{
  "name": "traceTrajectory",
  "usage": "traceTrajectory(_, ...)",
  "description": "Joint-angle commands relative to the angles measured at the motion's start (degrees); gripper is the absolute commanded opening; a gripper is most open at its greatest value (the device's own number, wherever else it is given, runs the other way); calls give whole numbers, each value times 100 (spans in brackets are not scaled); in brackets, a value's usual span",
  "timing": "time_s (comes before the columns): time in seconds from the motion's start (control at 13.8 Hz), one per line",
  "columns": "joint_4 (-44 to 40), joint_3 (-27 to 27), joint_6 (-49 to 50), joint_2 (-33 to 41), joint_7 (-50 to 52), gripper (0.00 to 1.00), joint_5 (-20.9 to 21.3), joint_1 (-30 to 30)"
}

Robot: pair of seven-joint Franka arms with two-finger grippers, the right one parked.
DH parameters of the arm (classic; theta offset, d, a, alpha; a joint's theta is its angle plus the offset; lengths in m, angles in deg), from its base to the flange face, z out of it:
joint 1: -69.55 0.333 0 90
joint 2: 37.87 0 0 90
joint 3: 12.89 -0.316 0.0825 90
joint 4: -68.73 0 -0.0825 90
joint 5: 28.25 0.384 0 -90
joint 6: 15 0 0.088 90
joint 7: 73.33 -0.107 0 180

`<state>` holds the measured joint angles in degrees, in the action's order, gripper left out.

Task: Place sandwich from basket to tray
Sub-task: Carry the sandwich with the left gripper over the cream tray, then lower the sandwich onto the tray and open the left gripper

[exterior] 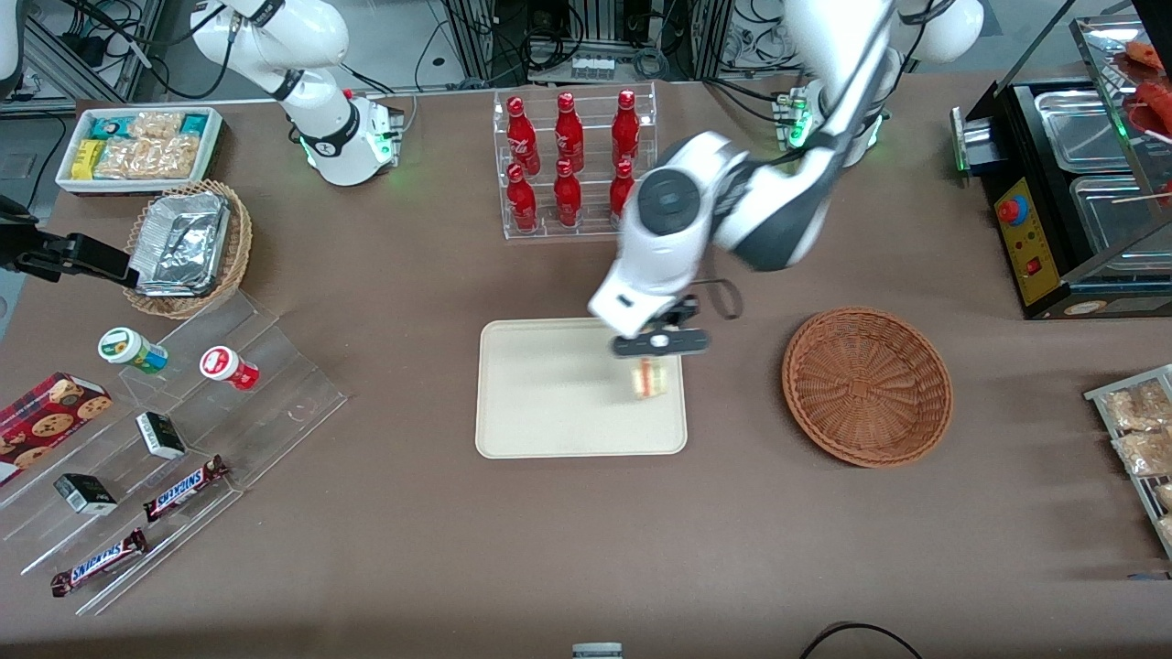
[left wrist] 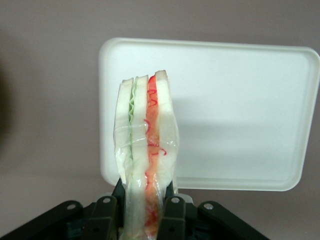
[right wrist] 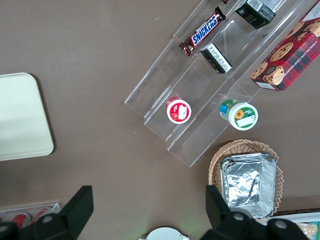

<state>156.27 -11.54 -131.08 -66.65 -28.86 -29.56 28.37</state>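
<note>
Wrapped triangular white-bread sandwich (left wrist: pixel 146 150) with red and green filling pinched upright in black two-finger gripper (exterior: pixel 652 359), above cream rectangular tray (exterior: pixel 549 394) edge nearest round brown wicker basket (exterior: pixel 867 385), mid-counter. Risk: tall wedge topples or lands on rim if released high.

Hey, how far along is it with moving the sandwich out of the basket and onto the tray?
Done: the sandwich is out of the basket, which looks empty. In hand: the tool is shut on the sandwich, holding it over the part of the tray nearest the basket. Left: set it down on the tray and let go; the wrist view shows it is not yet released.
</note>
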Motion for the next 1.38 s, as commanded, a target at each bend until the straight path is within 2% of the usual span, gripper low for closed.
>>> traceTrajectory(0.0,-912,-99,-71,-872,132,30,34,-337)
traceTrajectory(0.36,-1028,-108,-845,-1524,273,30,254,-557)
traceTrajectory(0.51,-1090,-117,-916,-1700,281,30,455,-610)
traceTrajectory(0.73,-1134,-117,-925,-1824,246,31,491,-619)
traceTrajectory(0.8,-1134,-117,-934,-1859,211,45,491,-619)
traceTrajectory(0.87,-1134,-126,-925,-1859,185,78,500,-619)
traceTrajectory(0.94,-1143,-126,-925,-1851,159,99,500,-610)
traceTrajectory(1.31,-1187,-152,-785,-1492,202,99,500,-549)
